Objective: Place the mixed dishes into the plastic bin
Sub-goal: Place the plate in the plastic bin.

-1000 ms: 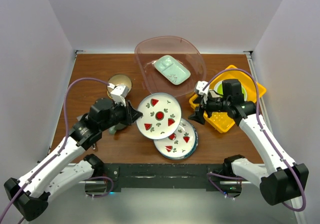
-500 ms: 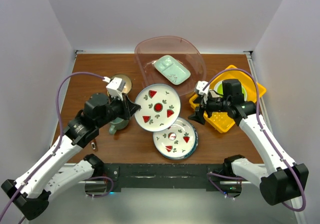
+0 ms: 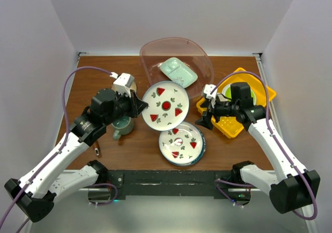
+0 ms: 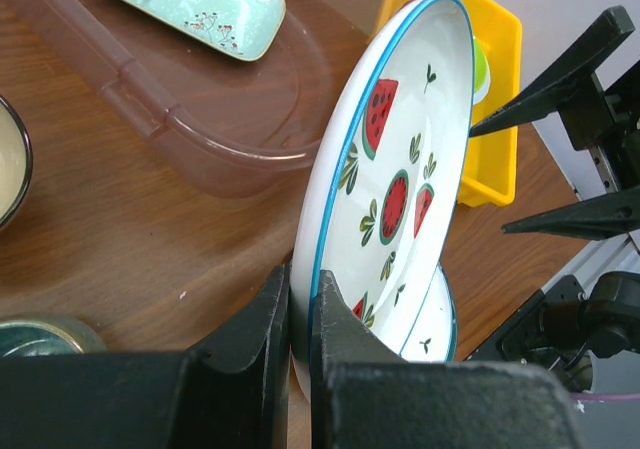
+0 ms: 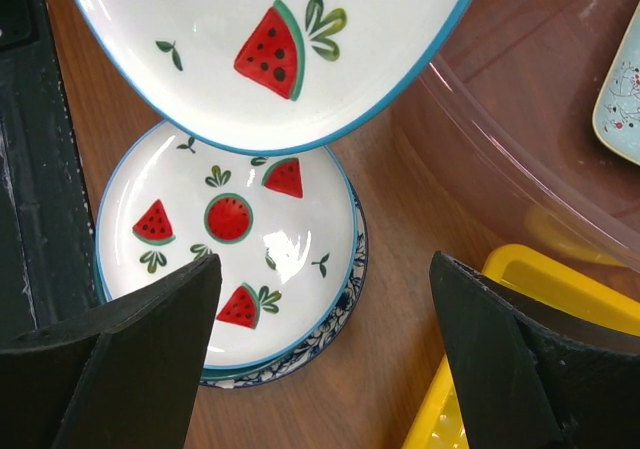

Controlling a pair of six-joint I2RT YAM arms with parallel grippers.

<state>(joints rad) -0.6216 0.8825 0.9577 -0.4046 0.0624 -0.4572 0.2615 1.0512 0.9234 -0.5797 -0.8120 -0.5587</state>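
My left gripper [image 3: 139, 107] is shut on the rim of a white plate with red fruit slices [image 3: 166, 106], held tilted above the table just in front of the plastic bin [image 3: 199, 54]. In the left wrist view the plate [image 4: 400, 169] stands on edge between the jaws. The bin holds a pale mint divided tray [image 3: 178, 72]. A second red-fruit plate [image 3: 180, 142] lies on a blue floral plate [image 5: 390, 244] on the table. A teal mug [image 3: 123, 125] and a tan bowl [image 3: 128, 81] sit by the left arm. My right gripper [image 3: 205, 120] is open and empty beside the stacked plates.
A yellow perforated tray [image 3: 232, 124] with a lime-green plate [image 3: 228, 93] stands at the right, under the right arm. White walls close in on three sides of the brown table [image 3: 93, 77].
My left gripper has lifted the plate and carried it away from the stack, up and toward the bin. The right arm has not moved.
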